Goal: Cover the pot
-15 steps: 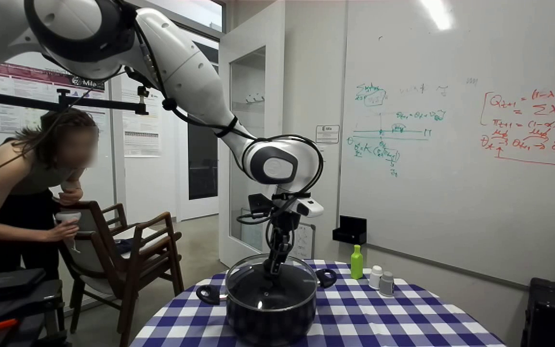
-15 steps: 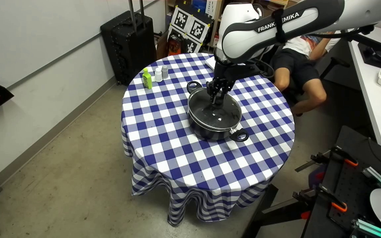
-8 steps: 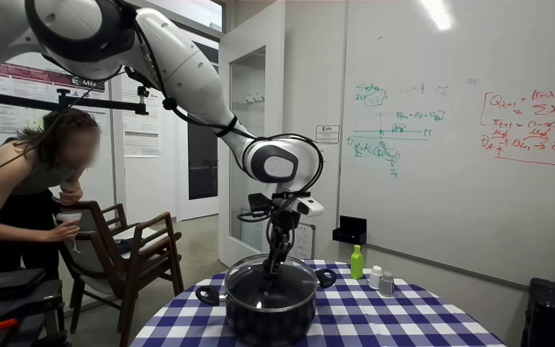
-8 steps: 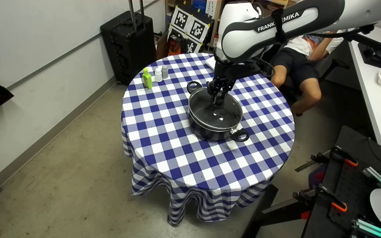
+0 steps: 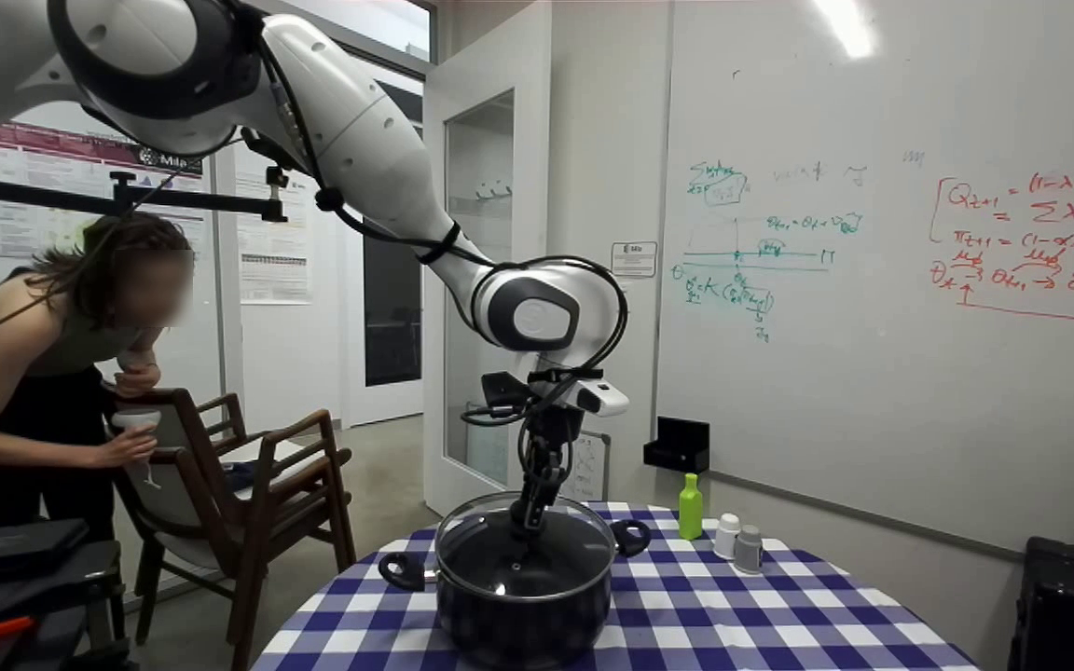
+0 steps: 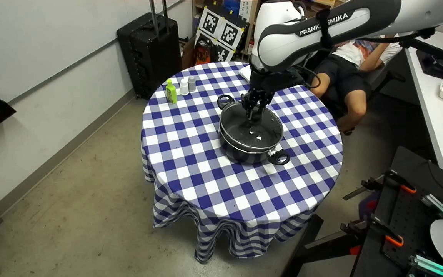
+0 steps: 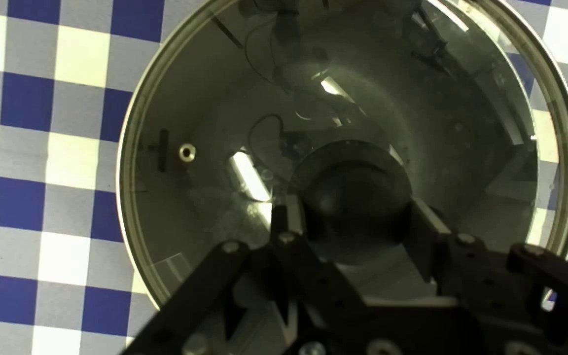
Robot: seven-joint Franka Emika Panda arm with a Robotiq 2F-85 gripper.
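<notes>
Jaws part-closed — gripper clamping the lid by its knob.

An equation-marked whiteboard, wall posters and a robot arm show a research lab.

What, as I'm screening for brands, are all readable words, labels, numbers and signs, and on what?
"FRANK" "EMIKA": robot arm, black strap between.
"Mila": poster, probably also wall sign.
"Qt+1 = (1-λ) Qt": whiteboard, red, apparently.
"θt → θt+1 → θt+2": whiteboard, red.
Too small or unclear: other handwriting, poster and sign fine print, markings on green bottle.
</notes>
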